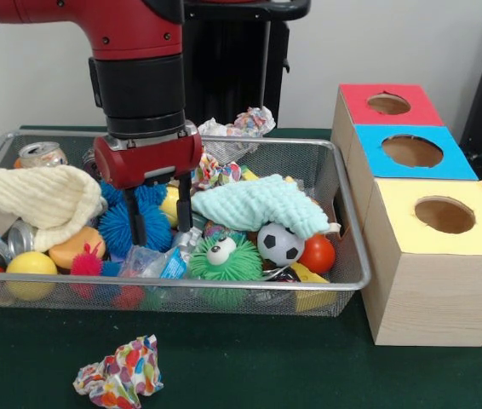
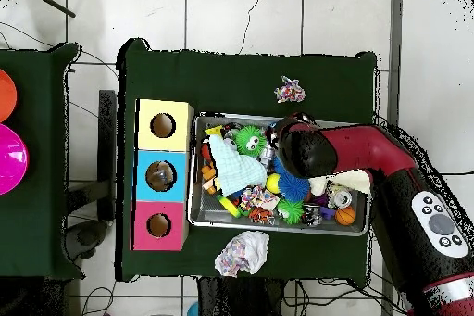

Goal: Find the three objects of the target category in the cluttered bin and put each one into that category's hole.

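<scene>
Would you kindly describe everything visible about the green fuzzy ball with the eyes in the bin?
The green fuzzy ball is round, covered in soft rubbery-looking spikes, with two bulging white eyes facing the front camera. It sits upright at the wire bin's front edge, touching the soccer ball beside it, in front of the mint green cloth.

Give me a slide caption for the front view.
Sawyer's open gripper hovers over a blue spiky ball in the cluttered wire bin, beside three colour-topped hole boxes.

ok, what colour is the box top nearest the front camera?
Yellow; the box top with its round hole shows best in the front view.
</scene>
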